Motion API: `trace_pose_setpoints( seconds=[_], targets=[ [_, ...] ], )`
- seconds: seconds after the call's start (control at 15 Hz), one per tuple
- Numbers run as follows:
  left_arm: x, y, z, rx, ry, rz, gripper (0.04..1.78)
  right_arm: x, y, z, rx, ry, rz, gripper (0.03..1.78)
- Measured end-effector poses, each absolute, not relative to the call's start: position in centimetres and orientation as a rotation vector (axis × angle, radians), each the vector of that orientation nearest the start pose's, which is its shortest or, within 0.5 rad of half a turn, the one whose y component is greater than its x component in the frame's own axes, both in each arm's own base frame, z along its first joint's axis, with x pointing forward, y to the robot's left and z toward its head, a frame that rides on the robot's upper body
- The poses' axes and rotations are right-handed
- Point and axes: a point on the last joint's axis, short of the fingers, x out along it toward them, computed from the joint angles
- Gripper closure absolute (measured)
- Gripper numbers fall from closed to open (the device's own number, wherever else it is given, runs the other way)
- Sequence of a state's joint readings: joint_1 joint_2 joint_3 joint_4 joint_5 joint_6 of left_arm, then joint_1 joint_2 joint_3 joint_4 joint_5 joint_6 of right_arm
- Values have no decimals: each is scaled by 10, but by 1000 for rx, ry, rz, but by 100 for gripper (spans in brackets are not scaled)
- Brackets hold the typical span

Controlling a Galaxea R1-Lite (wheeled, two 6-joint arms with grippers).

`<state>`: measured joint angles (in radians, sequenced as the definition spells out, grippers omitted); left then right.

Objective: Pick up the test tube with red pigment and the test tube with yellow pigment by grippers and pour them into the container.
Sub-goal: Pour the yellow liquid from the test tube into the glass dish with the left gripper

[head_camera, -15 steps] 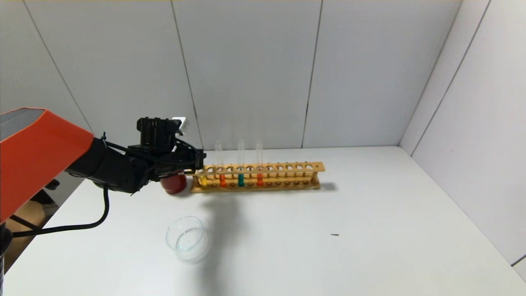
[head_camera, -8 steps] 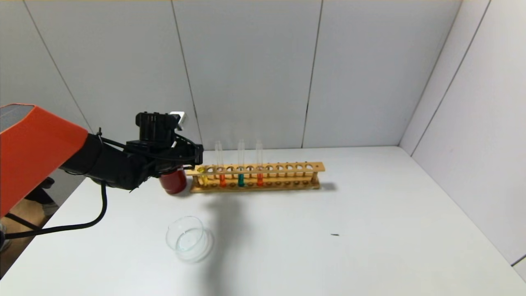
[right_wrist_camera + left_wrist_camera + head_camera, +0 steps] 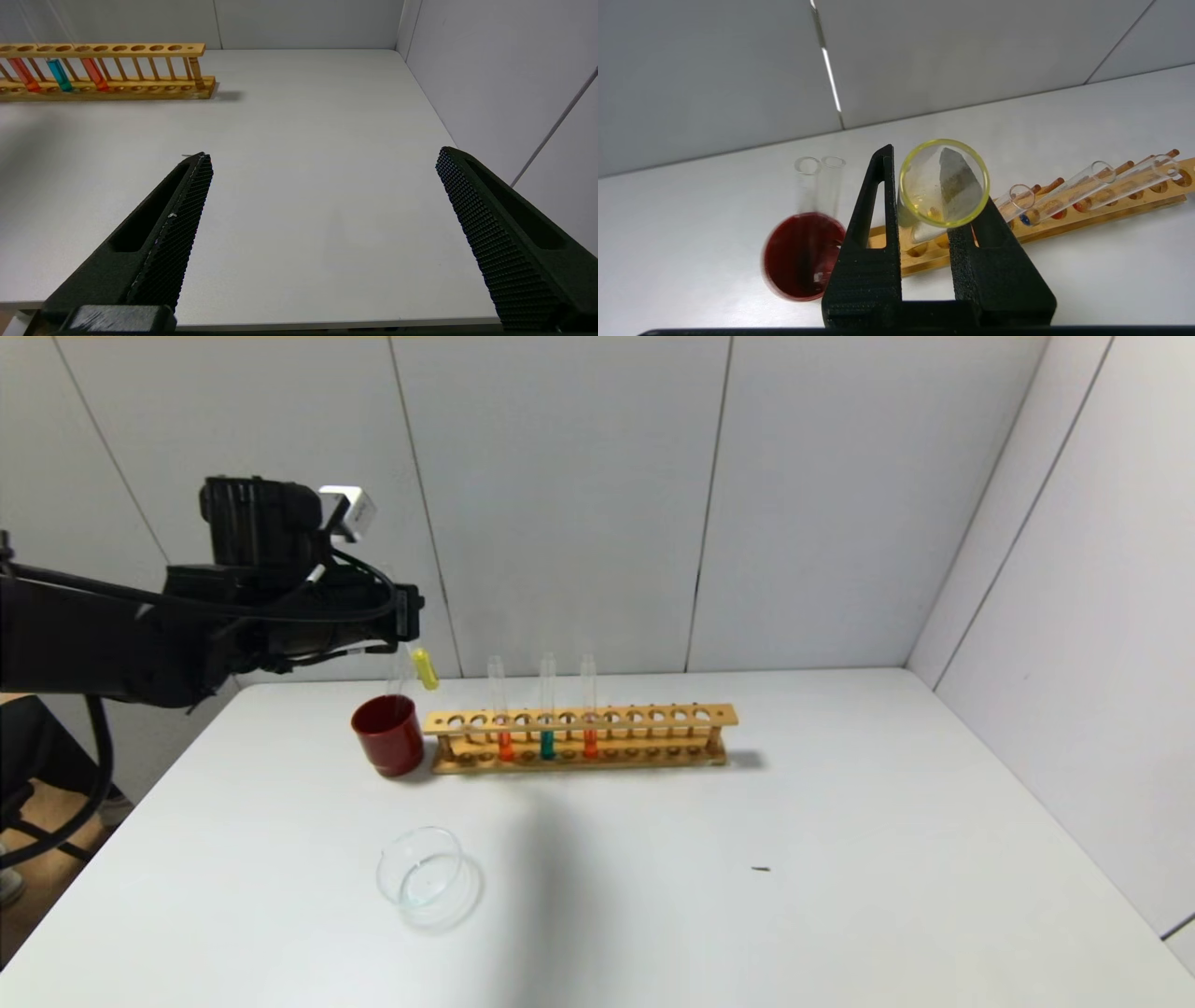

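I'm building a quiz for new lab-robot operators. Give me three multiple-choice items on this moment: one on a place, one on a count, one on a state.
1. Where is the test tube with yellow pigment?
A. In the rack
B. Held in the air above the rack's left end
C. Lying in the glass dish

2. How many tubes stand in the rack?
A. Three
B. Five
C. One

3. How is the right gripper?
A. Shut on a tube
B. Open, holding nothing
C. Shut on the cup

Answers:
1. B: the left gripper holds the test tube with yellow pigment up, tilted, above the wooden rack and near the dark red cup.
2. A: two orange-red tubes and one teal tube stand there.
3. B: in its wrist view the right gripper has its fingers wide apart over the bare table.
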<state>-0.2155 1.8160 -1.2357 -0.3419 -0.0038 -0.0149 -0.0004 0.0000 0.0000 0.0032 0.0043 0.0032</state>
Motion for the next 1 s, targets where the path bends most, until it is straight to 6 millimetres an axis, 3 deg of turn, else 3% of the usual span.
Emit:
trace_pose_setpoints(
  seconds=[0.2,0.4,0.8,1.0],
  targets=[
    [317,-69,267,29,192,-204,149,-23,0,75,3,3,4,6],
    [275,-60,270,33,195,-201,149,-23,0,75,3,3,4,6],
    [201,-43,221,136,277,-208,149,-23,0,75,3,3,3,6],
    [178,-34,200,264,250,-203,149,-23,0,75,3,3,4,6]
  ],
)
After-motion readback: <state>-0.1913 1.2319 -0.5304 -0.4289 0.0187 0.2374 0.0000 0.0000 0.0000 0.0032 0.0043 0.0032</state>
